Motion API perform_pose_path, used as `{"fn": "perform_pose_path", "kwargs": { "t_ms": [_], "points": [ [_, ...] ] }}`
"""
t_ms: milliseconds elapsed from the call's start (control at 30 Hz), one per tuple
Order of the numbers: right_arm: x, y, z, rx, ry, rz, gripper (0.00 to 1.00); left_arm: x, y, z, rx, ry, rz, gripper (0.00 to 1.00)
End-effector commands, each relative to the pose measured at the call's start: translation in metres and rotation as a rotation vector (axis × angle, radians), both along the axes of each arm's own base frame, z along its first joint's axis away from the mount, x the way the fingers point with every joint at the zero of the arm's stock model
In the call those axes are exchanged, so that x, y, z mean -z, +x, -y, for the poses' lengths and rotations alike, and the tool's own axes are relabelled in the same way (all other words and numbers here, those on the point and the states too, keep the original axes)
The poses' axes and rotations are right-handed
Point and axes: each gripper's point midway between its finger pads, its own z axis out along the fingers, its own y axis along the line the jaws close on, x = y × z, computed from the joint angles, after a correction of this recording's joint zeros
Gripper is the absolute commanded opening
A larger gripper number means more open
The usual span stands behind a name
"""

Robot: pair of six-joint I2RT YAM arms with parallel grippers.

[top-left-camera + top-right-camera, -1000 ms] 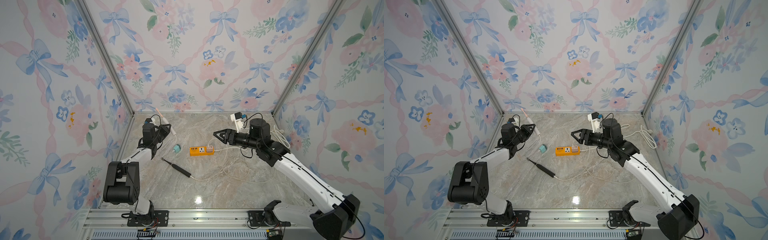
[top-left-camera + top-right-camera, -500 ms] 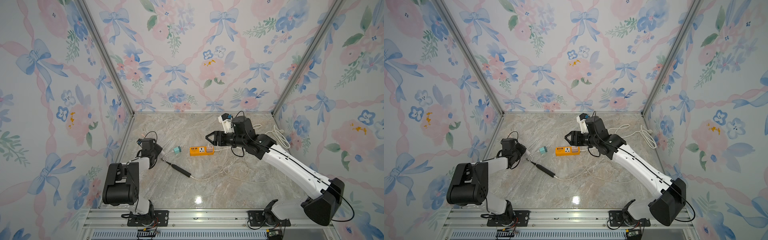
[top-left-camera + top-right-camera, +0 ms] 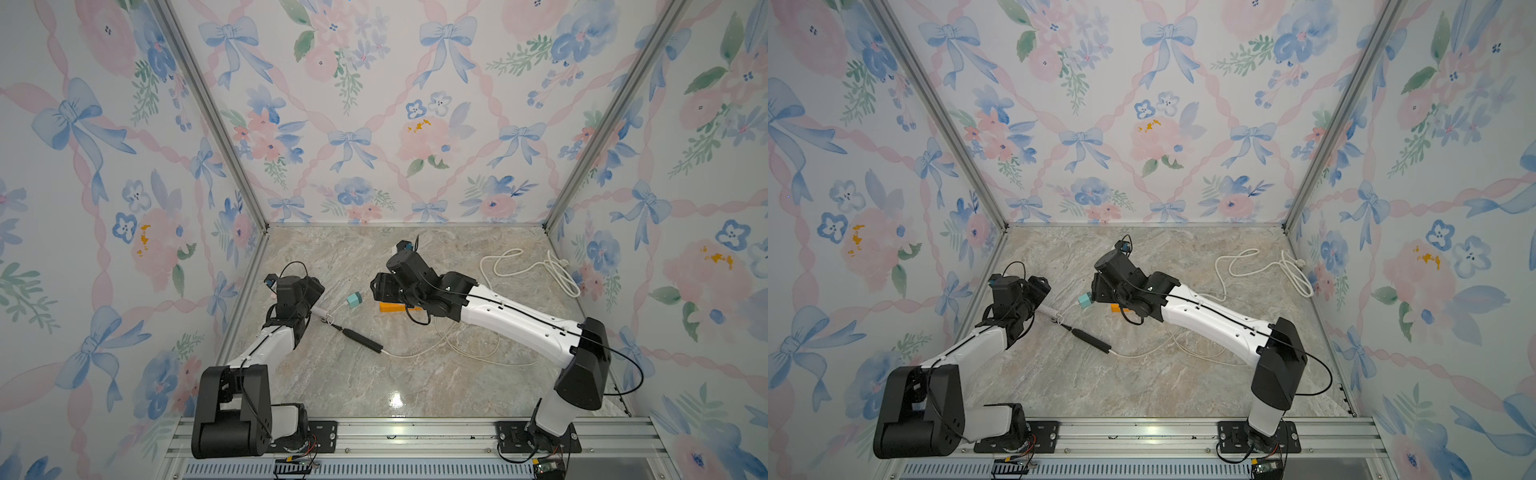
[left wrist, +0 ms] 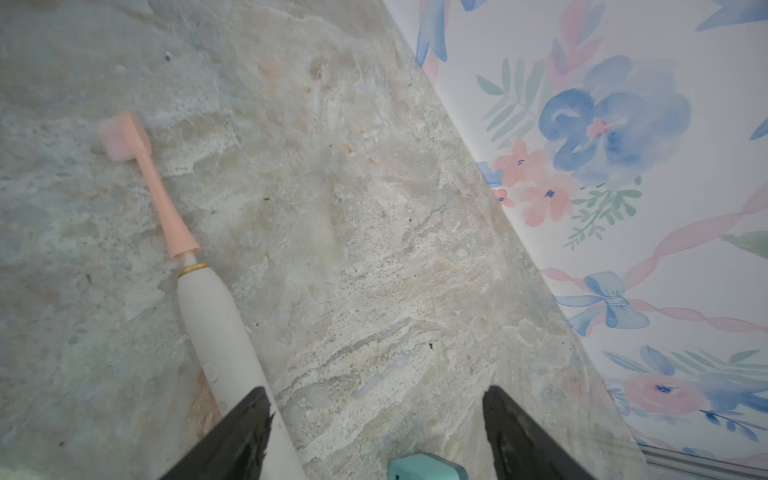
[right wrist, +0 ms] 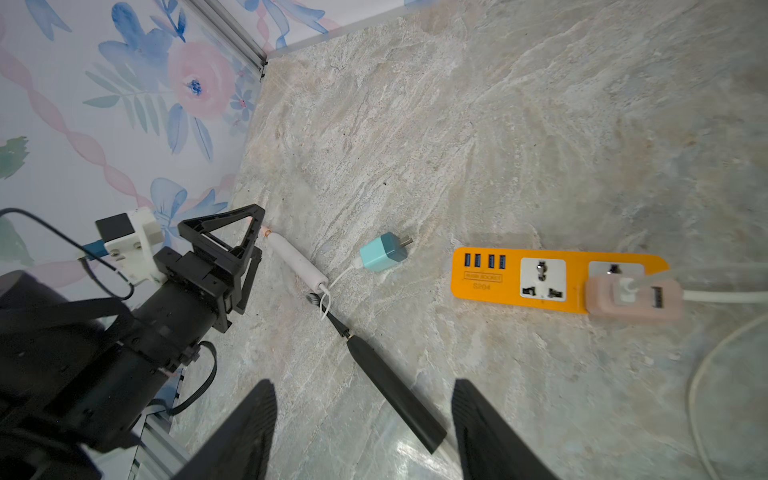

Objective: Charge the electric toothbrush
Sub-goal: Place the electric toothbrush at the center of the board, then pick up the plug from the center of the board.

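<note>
Shows left gripper [image 4: 374,390] spread beside white toothbrush [image 4: 216,324] flat on table [image 4: 374,208]. Shows right gripper [image 5: 363,384] spread too, over black toothbrush [image 5: 390,390], near teal plug [image 5: 380,253], orange power strip [image 5: 490,270].

Finding: your stereo head sits high above the front rail [image 3: 395,432], well back from the orange power strip [image 3: 387,307], and looks down and inward toward the back wall [image 3: 374,124]. In both top views the strip lies mid-floor, and the two eyes share nearly the whole enclosure. Your right wrist camera hangs close over the marble floor [image 5: 519,124], facing down onto the strip, with the teal adapter [image 5: 380,254] and white toothbrush [image 5: 297,259] just past the strip's end. Your left wrist camera sits nearer still to the floor, angled along it toward a floral wall [image 4: 623,208]. Both wrist views share the adapter and that toothbrush.
</note>
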Motion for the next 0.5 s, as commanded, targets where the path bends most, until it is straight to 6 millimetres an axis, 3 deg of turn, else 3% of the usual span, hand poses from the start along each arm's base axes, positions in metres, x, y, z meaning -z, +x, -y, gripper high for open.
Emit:
{"fn": "perform_pose_path", "kwargs": {
  "t_ms": [0, 67, 100, 167, 333, 467],
  "points": [
    [0.027, 0.011, -0.020, 0.110, -0.022, -0.007, 0.69, -0.041, -0.008, 0.013, 0.066, 0.153, 0.025, 0.82],
    [0.045, 0.017, -0.036, 0.129, -0.011, -0.020, 0.70, -0.061, -0.017, 0.018, 0.081, 0.218, 0.045, 0.82],
    [0.054, 0.021, -0.042, 0.142, -0.013, -0.023, 0.72, -0.084, -0.018, 0.018, 0.075, 0.239, 0.084, 0.81],
    [0.070, 0.028, -0.054, 0.153, -0.022, -0.020, 0.74, -0.100, -0.027, 0.013, 0.058, 0.269, 0.109, 0.81],
    [0.101, 0.050, -0.082, 0.135, -0.050, -0.014, 0.82, -0.123, -0.050, -0.003, 0.002, 0.354, 0.164, 0.80],
    [0.132, 0.060, -0.087, 0.200, -0.044, -0.073, 0.82, -0.125, -0.060, -0.013, -0.019, 0.414, 0.172, 0.80]
  ]
}}
